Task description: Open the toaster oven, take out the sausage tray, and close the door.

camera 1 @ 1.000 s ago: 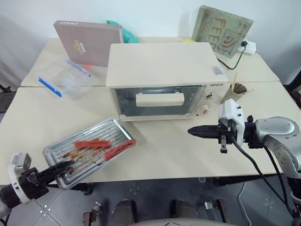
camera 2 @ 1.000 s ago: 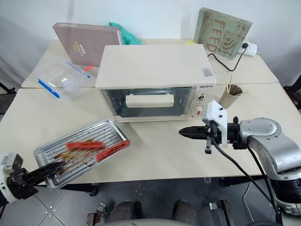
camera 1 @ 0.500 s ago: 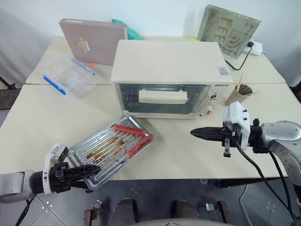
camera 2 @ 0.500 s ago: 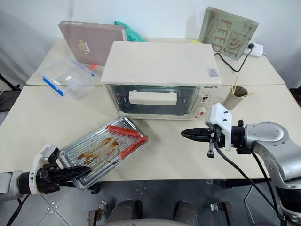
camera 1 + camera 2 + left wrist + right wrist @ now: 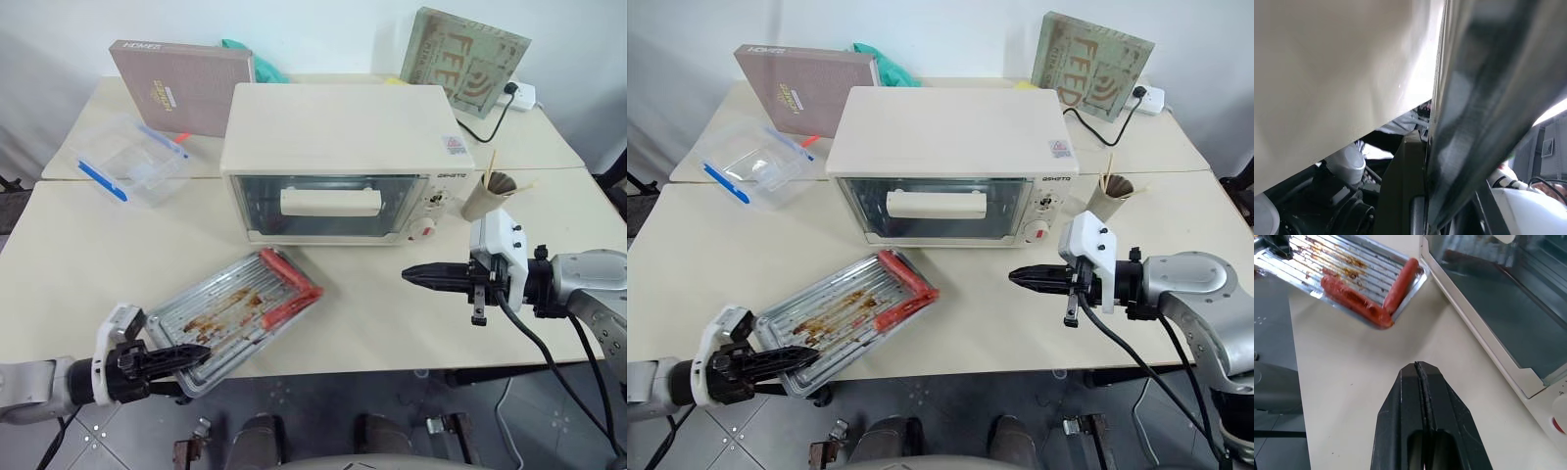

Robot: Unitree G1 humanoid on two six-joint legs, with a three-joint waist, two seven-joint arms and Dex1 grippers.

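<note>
Lying askew at the near edge of the table, the sausage tray overhangs the front, its near corner pinched between the closed fingers of the left gripper. Two red sausages sit at its far end. Behind it stands the toaster oven, the door shut. To the right, the right gripper hovers over the tabletop with fingers pressed together, gripping nothing. A clear container and a brown box lie at far left.

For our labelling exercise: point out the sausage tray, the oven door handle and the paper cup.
sausage tray (image 5: 220, 315), left eye view, ridged base.
door handle (image 5: 331, 202), left eye view, bar's middle.
paper cup (image 5: 1112, 198), right eye view, side wall.
</note>
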